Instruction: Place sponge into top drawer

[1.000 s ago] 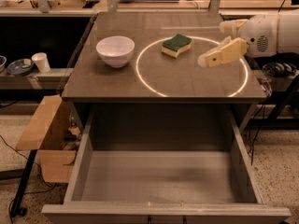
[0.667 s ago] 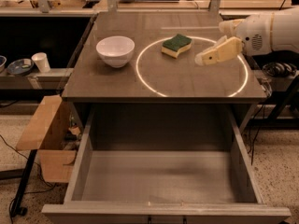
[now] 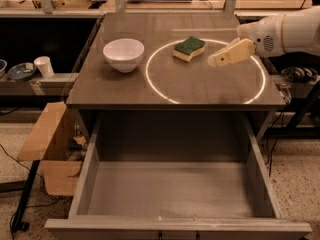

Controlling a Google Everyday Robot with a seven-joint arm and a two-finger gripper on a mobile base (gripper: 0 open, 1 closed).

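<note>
The sponge (image 3: 189,49), yellow foam with a dark green top, lies on the tabletop (image 3: 125,89) inside a bright ring of light. My gripper (image 3: 214,61) reaches in from the right on a white arm and hovers just right of the sponge, a little apart from it. Below the table's front edge the top drawer (image 3: 172,191) stands pulled out, grey, with nothing in it.
A white bowl (image 3: 123,54) sits on the table's left half. Cardboard pieces (image 3: 47,134) lean by the drawer's left side. A shelf at left holds a paper cup (image 3: 44,66) and a small dish (image 3: 21,71). Cables and headphones (image 3: 295,75) lie at right.
My gripper has slid left across the table, closing the gap to the sponge. The sponge, bowl and drawer have not moved.
</note>
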